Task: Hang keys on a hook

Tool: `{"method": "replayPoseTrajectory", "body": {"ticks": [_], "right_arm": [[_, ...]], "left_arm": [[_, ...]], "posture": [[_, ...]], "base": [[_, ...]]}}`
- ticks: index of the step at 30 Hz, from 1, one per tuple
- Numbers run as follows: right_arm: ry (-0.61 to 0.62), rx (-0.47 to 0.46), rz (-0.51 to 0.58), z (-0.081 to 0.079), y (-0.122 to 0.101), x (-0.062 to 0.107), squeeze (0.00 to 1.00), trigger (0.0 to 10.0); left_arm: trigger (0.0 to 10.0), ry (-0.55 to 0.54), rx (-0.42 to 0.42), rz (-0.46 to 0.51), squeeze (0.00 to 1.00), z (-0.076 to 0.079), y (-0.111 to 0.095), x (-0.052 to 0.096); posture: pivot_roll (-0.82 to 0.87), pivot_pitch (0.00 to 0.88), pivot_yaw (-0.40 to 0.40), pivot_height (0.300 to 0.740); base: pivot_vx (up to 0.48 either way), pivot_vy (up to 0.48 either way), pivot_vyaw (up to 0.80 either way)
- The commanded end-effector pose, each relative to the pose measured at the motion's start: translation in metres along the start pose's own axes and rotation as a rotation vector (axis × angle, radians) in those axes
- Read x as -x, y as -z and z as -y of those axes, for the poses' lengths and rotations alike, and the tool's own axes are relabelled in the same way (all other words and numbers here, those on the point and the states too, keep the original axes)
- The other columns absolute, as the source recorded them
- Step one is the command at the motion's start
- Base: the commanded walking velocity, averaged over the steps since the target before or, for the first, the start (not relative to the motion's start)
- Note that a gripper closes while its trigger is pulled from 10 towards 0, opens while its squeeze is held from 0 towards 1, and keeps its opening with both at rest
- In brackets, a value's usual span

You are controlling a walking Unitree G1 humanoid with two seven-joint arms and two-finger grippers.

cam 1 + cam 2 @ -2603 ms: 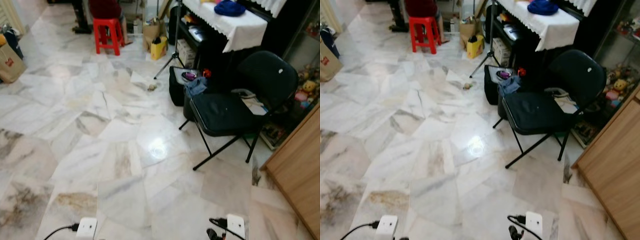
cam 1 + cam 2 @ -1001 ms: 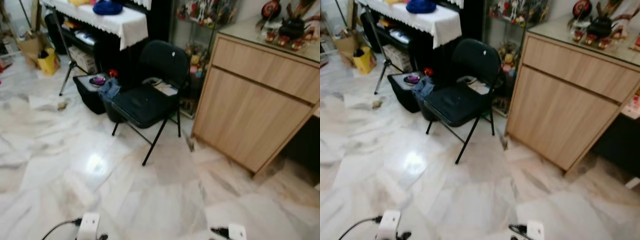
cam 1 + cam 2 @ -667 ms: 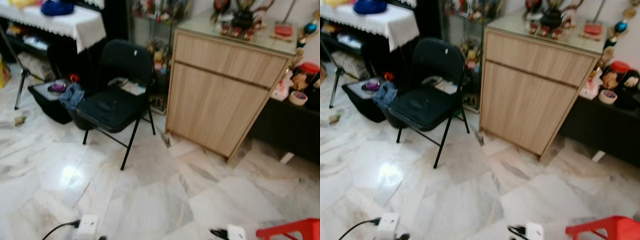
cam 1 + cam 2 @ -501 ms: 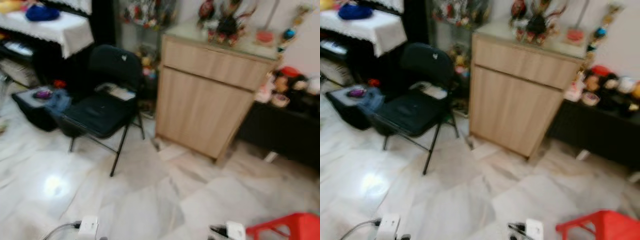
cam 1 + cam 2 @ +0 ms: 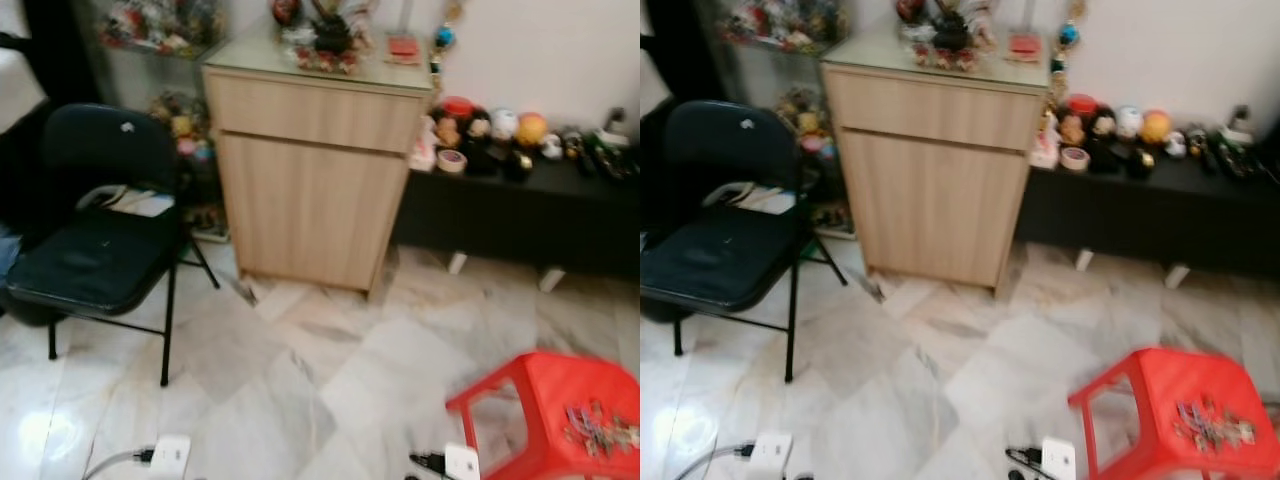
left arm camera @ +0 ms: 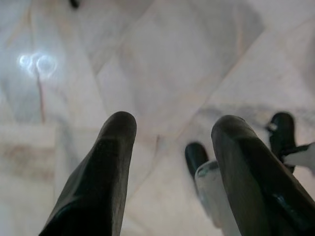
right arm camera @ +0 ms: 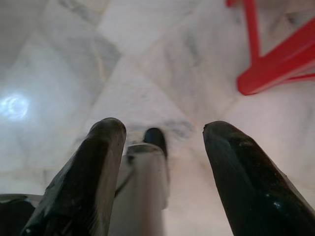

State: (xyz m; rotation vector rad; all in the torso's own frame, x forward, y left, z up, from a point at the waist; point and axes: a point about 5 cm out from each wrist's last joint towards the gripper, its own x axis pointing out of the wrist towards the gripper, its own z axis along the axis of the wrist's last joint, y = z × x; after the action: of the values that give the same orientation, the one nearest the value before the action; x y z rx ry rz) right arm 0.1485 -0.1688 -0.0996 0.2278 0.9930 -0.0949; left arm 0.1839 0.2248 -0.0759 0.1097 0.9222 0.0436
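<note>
Keys [image 5: 1208, 420] atop red stool [image 5: 1160, 385], marble floor [image 5: 970, 370]

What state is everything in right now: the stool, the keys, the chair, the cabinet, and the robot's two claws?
Red stool: upright on the floor.
Keys: lying loose on the stool's seat, not held.
Black folding chair: unfolded, standing, papers at the back of its seat.
Wooden cabinet: closed, ornaments on top.
Left gripper: open, empty, above the floor.
Right gripper: open, empty, above the floor near the stool's legs.

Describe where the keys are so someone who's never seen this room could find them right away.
Start at the tall wooden cabinet against the wall, then look down to the red plastic stool on the marble floor to its right. The keys are the small jumbled bunch on the stool's seat, the one thing lying there.
</note>
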Motion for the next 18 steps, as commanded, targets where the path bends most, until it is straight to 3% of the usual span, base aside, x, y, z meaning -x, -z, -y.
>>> {"method": "replayPoseTrajectory", "body": {"ticks": [1,11,18], "right_arm": [[-0.004,-0.01,-0.002,-0.0025,-0.0004,-0.0006,0.0,10.0],[-0.001,-0.008,0.003,-0.0022,-0.0016,-0.0007,0.0,10.0],[-0.002,-0.014,0.015,-0.0022,-0.0034,-0.0009,0.0,10.0]], "left_arm": [[10.0,0.003,-0.025,-0.031,0.0,-0.0018,0.0075,0.0015],[10.0,0.006,-0.021,-0.027,0.0,-0.0006,0.0062,0.0011],[10.0,0.006,-0.017,-0.03,0.0,0.0001,0.0075,0.0013]], "posture": [[0.05,0.0,-0.035,0.74],[0.05,0.0,-0.036,0.74],[0.04,0.0,-0.038,0.74]], "base": [[0.0,0.0,-0.74],[0.0,0.0,-0.73],[0.0,0.0,0.0]]}}
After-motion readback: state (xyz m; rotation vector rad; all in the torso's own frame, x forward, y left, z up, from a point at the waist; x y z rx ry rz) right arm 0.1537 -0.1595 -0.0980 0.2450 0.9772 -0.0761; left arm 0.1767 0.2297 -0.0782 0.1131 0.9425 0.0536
